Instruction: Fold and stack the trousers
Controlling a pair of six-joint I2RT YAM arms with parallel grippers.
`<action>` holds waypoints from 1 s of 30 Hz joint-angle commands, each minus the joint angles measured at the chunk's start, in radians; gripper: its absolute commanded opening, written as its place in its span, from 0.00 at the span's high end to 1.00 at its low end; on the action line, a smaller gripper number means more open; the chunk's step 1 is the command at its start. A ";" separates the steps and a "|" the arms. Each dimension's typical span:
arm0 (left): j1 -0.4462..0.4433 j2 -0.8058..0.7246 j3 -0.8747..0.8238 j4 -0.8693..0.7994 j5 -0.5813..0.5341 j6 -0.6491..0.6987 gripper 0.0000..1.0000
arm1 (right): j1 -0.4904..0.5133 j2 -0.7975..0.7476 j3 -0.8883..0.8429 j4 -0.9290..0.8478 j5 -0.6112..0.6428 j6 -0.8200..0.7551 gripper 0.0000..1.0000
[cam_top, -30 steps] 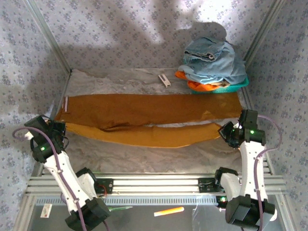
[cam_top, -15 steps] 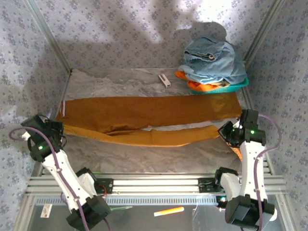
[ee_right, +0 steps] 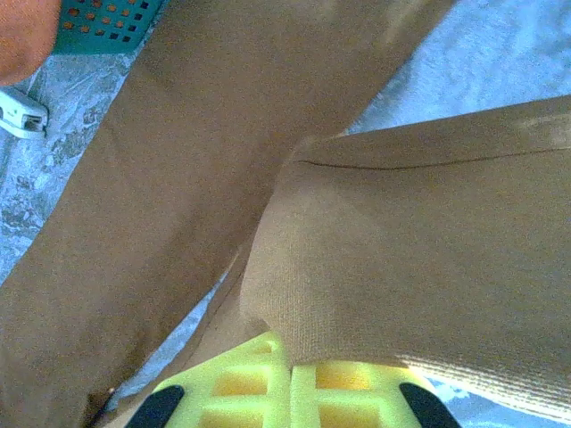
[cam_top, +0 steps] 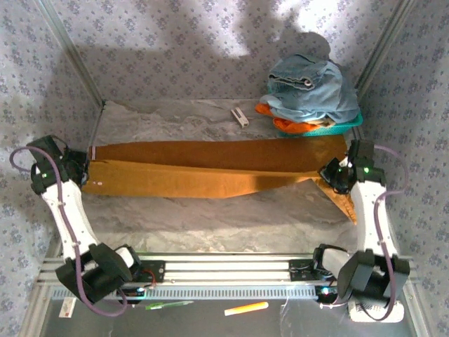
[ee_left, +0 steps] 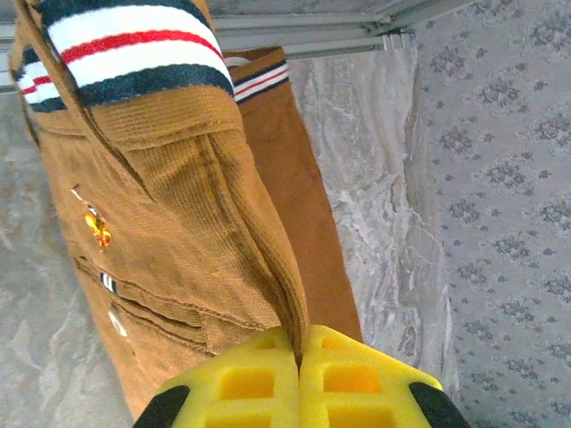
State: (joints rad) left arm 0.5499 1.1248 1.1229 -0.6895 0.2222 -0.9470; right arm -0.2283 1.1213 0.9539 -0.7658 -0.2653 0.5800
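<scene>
From above, the long mustard-brown corduroy trousers (cam_top: 210, 172) stretched from nine to three o'clock; at the left wrist the left gripper (ee_left: 299, 348) pinched their waist end, at the right wrist the right gripper (ee_right: 290, 357) pinched a leg

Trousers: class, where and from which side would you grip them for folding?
Take the striped waistband from the left and the leg ends from the right: the trousers lie stretched sideways across the table, so end grips should keep them flat.

The left pincer (cam_top: 82, 173) and right pincer (cam_top: 330, 175) have lifted the trousers' (cam_top: 210, 168) near leg backward; it now overlaps the far leg, pulled taut.
</scene>
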 commanded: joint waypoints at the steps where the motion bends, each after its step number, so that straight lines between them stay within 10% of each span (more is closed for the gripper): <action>1: -0.008 0.083 0.109 0.137 -0.087 0.023 1.00 | 0.010 0.140 0.124 0.071 0.140 -0.073 1.00; 30: -0.199 0.816 0.708 0.017 -0.187 0.240 1.00 | 0.155 1.023 0.937 -0.171 0.246 -0.283 0.98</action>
State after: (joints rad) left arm 0.3500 1.8561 1.6966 -0.6914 0.1387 -0.7803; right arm -0.0639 2.0808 1.8420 -0.8890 -0.1455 0.3416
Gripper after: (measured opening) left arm 0.043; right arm 0.052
